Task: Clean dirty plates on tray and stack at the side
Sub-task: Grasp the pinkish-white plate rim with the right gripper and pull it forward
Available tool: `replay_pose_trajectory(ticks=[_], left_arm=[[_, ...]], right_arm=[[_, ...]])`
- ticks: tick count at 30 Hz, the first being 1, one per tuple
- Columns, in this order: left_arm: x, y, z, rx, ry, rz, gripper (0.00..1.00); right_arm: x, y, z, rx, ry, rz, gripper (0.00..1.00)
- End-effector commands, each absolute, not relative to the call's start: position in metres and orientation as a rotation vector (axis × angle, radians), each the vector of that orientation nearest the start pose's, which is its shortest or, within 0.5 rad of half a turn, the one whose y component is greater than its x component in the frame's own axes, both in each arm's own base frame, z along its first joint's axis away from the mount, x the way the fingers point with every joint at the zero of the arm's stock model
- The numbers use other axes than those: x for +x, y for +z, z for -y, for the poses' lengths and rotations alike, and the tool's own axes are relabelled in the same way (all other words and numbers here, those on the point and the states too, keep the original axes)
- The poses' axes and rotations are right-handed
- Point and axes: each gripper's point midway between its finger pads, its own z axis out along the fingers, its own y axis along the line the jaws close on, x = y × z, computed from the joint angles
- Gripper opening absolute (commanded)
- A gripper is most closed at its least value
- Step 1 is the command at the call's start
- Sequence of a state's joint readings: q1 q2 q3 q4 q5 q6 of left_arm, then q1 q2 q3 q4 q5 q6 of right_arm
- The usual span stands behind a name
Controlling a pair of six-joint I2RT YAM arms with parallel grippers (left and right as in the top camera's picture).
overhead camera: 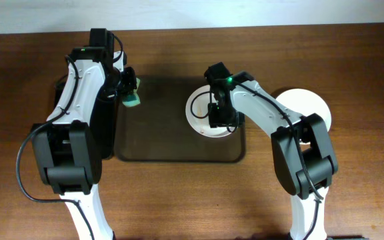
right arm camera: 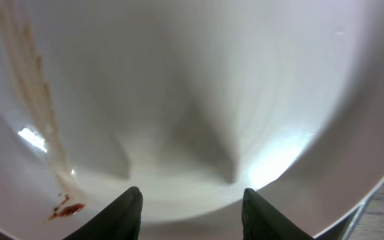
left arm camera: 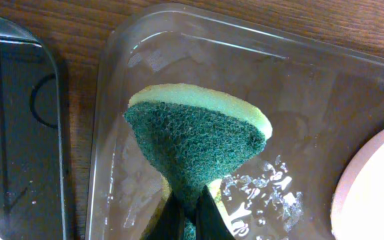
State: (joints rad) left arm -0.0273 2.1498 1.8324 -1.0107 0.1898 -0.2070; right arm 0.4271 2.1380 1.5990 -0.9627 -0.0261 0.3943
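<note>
A white plate (overhead camera: 197,110) lies on the right part of the dark brown tray (overhead camera: 172,133). My right gripper (overhead camera: 220,119) is open just above this plate. In the right wrist view the plate (right arm camera: 199,87) fills the frame, with a thin brown streak down its left side and a red spot at the bottom left, and the open fingers (right arm camera: 192,213) hover over it. Another white plate (overhead camera: 312,107) sits on the table to the right of the tray. My left gripper (overhead camera: 129,90) is shut on a green and yellow sponge (left arm camera: 192,133) over the tray's left edge (left arm camera: 312,87).
A narrow glossy black tray (overhead camera: 105,127) lies left of the brown tray, under the left arm; it also shows in the left wrist view (left arm camera: 12,133). Water drops lie on the brown tray near the sponge. The wooden table surrounds both trays.
</note>
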Motion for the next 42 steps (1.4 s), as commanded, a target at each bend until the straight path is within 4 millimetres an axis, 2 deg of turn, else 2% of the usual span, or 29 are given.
replay_pose_trajectory(ticks=[1,3,4,6,7,9,11,17,19,21,22,26,29,32,34,36,39,40,41,42], left_arm=[[0.473,0.08,0.047,-0.233,-0.313,-2.898,0.0],[0.473,0.08,0.047,-0.233,-0.313,-2.898,0.0],[0.473,0.08,0.047,-0.233,-0.312,-2.898,0.01],[0.473,0.08,0.047,-0.232,-0.313,-2.898,0.01],[0.473,0.08,0.047,-0.233,-0.313,-2.898,0.0],[0.473,0.08,0.047,-0.232,-0.312,-2.898,0.01],[0.473,0.08,0.047,-0.233,-0.312,-2.897,0.01],[0.473,0.08,0.047,-0.233,-0.312,-2.898,0.01],[0.473,0.08,0.047,-0.232,-0.312,-2.898,0.0],[0.473,0.08,0.047,-0.233,-0.312,-2.898,0.01],[0.473,0.08,0.047,-0.233,-0.312,-2.898,0.01],[0.473,0.08,0.047,-0.233,-0.313,-2.898,0.0],[0.473,0.08,0.047,-0.233,-0.313,-2.898,0.0],[0.473,0.08,0.047,-0.233,-0.313,-2.899,0.01],[0.473,0.08,0.047,-0.233,-0.313,-2.899,0.01],[0.471,0.079,0.047,-0.234,-0.312,-2.906,0.0],[0.47,0.079,0.047,-0.236,-0.312,-2.912,0.01],[0.469,0.079,0.047,-0.236,-0.311,-2.916,0.01],[0.468,0.079,0.047,-0.237,-0.311,-2.919,0.0],[0.468,0.079,0.047,-0.238,-0.311,-2.92,0.01]], right_arm=[[0.382,0.017,-0.177,-0.103,0.047,-3.077,0.49],[0.386,0.023,-0.177,-0.127,0.06,-3.066,0.49],[0.396,0.036,-0.175,-0.106,0.076,-3.039,0.49],[0.422,0.076,-0.166,-0.045,0.1,-2.947,0.5],[0.429,0.084,-0.155,-0.009,0.09,-2.93,0.54],[0.434,0.075,-0.131,0.07,0.072,-2.952,0.55],[0.433,0.062,-0.122,0.098,0.055,-2.984,0.55],[0.427,0.022,-0.122,0.097,0.022,-3.07,0.55],[0.427,0.02,-0.124,0.095,0.031,-3.076,0.55],[0.423,0.02,-0.134,0.085,0.108,-3.094,0.55],[0.421,0.02,-0.138,0.073,0.107,-3.096,0.55],[0.409,0.02,-0.171,-0.049,0.115,-3.099,0.55],[0.402,0.02,-0.182,-0.087,0.113,-3.108,0.55],[0.389,0.022,-0.2,-0.048,0.252,-3.16,0.54],[0.395,0.021,-0.196,0.035,0.245,-3.144,0.54],[0.413,0.022,-0.188,0.177,0.276,-3.092,0.54],[0.418,0.025,-0.195,0.216,0.379,-3.081,0.54],[0.421,0.026,-0.198,0.227,0.401,-3.068,0.52],[0.425,0.026,-0.2,0.264,0.411,-3.05,0.44],[0.43,0.026,-0.202,0.292,0.424,-3.023,0.41]])
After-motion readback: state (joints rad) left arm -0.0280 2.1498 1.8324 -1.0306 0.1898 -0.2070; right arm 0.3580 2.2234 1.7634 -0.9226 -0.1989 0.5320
